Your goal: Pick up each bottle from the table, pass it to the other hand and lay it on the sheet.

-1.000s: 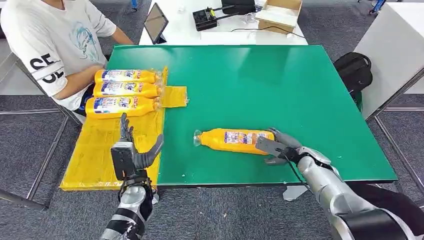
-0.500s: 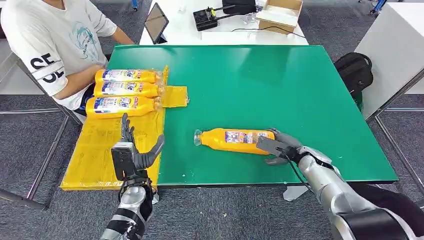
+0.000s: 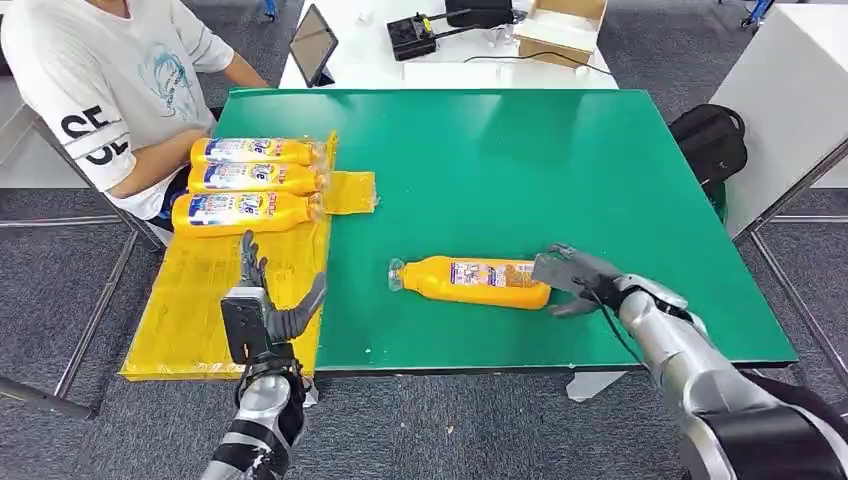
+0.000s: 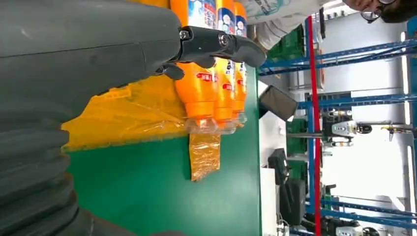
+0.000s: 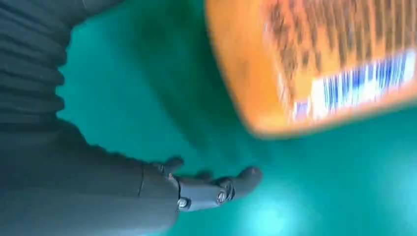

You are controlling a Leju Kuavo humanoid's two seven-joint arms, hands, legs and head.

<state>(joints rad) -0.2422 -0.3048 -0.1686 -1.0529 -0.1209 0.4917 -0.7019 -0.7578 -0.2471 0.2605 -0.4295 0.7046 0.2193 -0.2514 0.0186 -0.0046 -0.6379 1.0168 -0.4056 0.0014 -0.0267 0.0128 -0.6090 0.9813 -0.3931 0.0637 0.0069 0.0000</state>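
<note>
a green counter (image 3: 520, 170) stands on grey carpet (image 3: 60, 270), with a white desk (image 3: 450, 50) behind it carrying a tablet (image 3: 312, 42) and a cardboard box (image 3: 558, 25). a yellow sheet (image 3: 200, 300) covers the counter's left edge, with three orange bottles (image 3: 250, 180) lying side by side at its far end beside a seated person (image 3: 110, 90). a fourth bottle (image 3: 472, 281) lies on bare green. the right hand (image 3: 578, 276) sits at its base, fingers spread, gripping nothing. the left hand (image 3: 262, 305) hovers over the sheet, fingers wide and empty.

Left hand (image 3: 262, 315) is raised with fingers spread and empty, while right hand (image 3: 575, 278) reaches forward, fingers apart.
</note>
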